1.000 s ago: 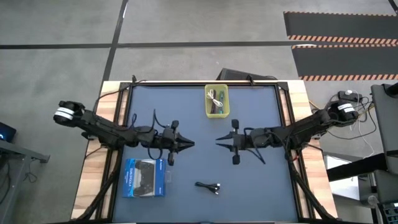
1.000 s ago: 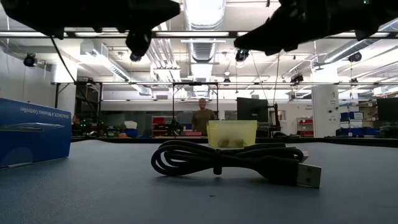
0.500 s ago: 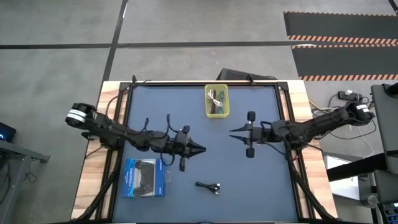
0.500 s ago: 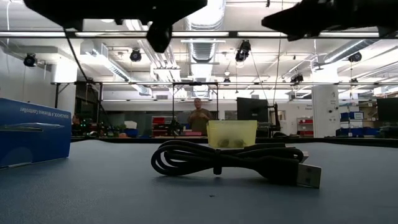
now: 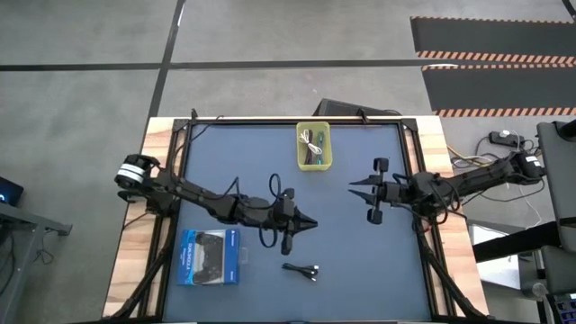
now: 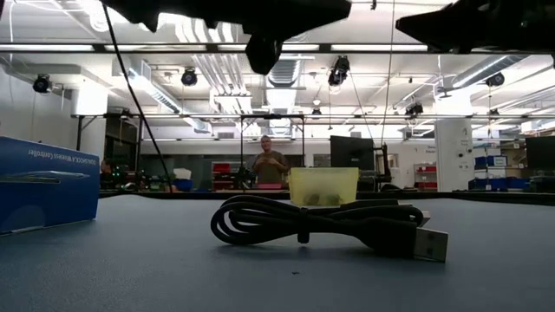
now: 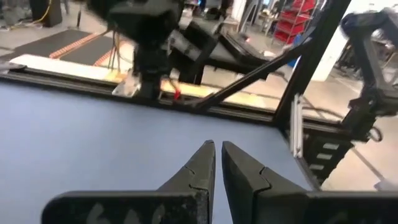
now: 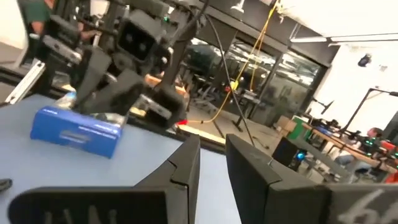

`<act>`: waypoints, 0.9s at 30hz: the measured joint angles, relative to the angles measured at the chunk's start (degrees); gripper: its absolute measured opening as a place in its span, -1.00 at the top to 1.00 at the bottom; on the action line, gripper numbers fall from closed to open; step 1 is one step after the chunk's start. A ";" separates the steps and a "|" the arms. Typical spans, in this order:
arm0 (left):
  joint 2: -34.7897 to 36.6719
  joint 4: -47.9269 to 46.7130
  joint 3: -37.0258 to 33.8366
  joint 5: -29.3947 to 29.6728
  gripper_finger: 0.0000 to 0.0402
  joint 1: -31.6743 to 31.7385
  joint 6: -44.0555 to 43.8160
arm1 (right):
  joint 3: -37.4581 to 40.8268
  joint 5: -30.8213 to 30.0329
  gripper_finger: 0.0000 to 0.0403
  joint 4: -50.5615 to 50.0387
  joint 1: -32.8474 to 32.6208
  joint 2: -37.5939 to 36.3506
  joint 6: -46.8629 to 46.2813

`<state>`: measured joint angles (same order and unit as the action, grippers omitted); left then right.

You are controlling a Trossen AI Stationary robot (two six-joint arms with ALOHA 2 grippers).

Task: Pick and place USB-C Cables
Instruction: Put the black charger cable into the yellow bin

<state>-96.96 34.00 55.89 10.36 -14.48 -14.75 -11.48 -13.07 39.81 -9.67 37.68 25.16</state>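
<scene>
A black USB-C cable (image 5: 301,269), coiled, lies flat on the blue mat near the table's near edge; the low view shows it close up (image 6: 321,225). A yellow bin (image 5: 314,146) at the far middle holds a white cable (image 5: 310,139) and darker ones that I cannot tell apart. My left gripper (image 5: 310,224) is shut and empty, in the air a little to the far side of the black cable. My right gripper (image 5: 353,186) hangs empty right of the middle, its fingers a narrow gap apart (image 8: 210,146).
A blue-and-black flat box (image 5: 211,256) lies at the near left; it also shows in the low view (image 6: 48,184). Black frame rails (image 5: 409,153) run along the table's edges. A person stands in the room far behind the table (image 6: 269,165).
My left gripper has gone toward the table's right and near edges, closer to the black cable, staying shut. My right gripper has drawn back toward the table's right edge and a little toward the far edge. The black cable has not moved.
</scene>
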 joint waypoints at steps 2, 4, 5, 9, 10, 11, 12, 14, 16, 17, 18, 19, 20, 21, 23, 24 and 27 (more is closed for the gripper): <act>0.20 -1.49 0.52 -0.01 0.94 -0.31 -0.69 | 0.19 -0.01 0.66 0.26 0.52 -0.77 0.05; 0.24 -3.95 1.52 -0.08 0.94 -0.58 -1.58 | 0.54 0.01 0.66 0.02 1.03 -1.96 0.18; 0.62 -6.30 2.10 -0.08 0.94 -0.73 -1.90 | 0.63 0.04 0.66 -0.11 1.23 -2.08 0.24; 1.45 -14.03 5.49 0.76 0.94 -1.00 -1.88 | 0.98 0.17 0.66 -0.25 2.38 -2.37 0.57; 1.48 -14.59 5.81 0.83 0.94 -1.02 -1.48 | 0.96 0.16 0.66 -0.17 2.70 -2.34 0.62; 1.45 -14.70 6.20 0.85 0.94 -1.02 -1.33 | 0.96 0.16 0.66 -0.39 3.06 -2.47 0.88; 1.44 -14.61 6.35 0.83 0.94 -1.02 -1.29 | 0.96 0.16 0.66 -0.50 3.42 -2.53 1.09; 1.46 -14.70 6.35 0.62 0.94 -1.13 -1.46 | 0.96 0.02 0.66 -0.47 4.03 -2.53 1.49; 1.52 -15.92 6.30 0.62 0.94 -1.50 -1.96 | 0.96 -0.02 0.66 -0.68 4.72 -2.66 1.77; 1.54 -16.49 6.22 0.60 0.94 -1.86 -2.74 | 0.96 -0.03 0.66 -0.65 5.01 -2.68 1.83; 1.54 -17.14 6.22 0.46 0.94 -2.18 -3.06 | 0.96 -0.03 0.66 -0.79 5.35 -2.85 1.97; 1.54 -17.70 6.22 0.43 0.94 -2.46 -3.69 | 0.96 -0.03 0.66 -1.07 5.68 -3.14 2.27; 1.46 -17.90 6.22 0.38 0.94 -2.65 -4.25 | 0.96 -0.03 0.66 -1.29 5.96 -3.50 2.50; 1.37 -17.97 6.22 0.34 0.94 -2.86 -4.40 | 0.96 -0.03 0.66 -1.79 6.22 -3.95 2.60; 0.90 -17.93 6.22 0.36 0.94 -2.99 -4.43 | 0.96 -0.03 0.66 -2.80 6.79 -4.70 2.94; 0.67 -17.96 6.21 0.36 0.94 -2.99 -4.42 | 0.96 -0.03 0.66 -3.40 7.07 -5.23 3.06; 0.20 -17.93 6.11 0.37 0.94 -2.99 -4.46 | 0.96 -0.03 0.66 -3.53 7.84 -6.51 3.86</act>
<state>-96.76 16.07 62.00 10.73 -17.47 -19.20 -10.52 -13.10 36.28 -1.83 31.17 29.03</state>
